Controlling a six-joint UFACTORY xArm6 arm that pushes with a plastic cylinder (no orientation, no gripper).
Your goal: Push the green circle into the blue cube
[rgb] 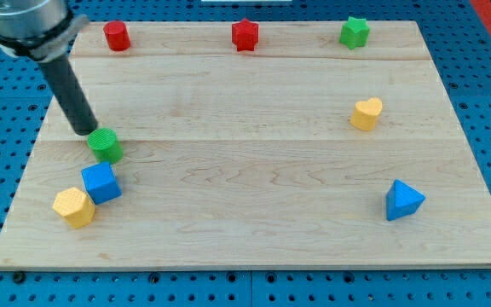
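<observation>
The green circle [106,145] lies on the wooden board at the view's left. The blue cube [101,182] sits just below it, with no visible gap between them. My tip [85,130] is right at the green circle's upper left edge, touching or nearly touching it. The rod rises from there to the view's top left corner.
A yellow block [74,207] touches the blue cube's lower left. A red block [117,36], a red star [245,35] and a green star [355,32] line the top edge. A yellow heart [366,113] and a blue triangle [403,200] are at the right.
</observation>
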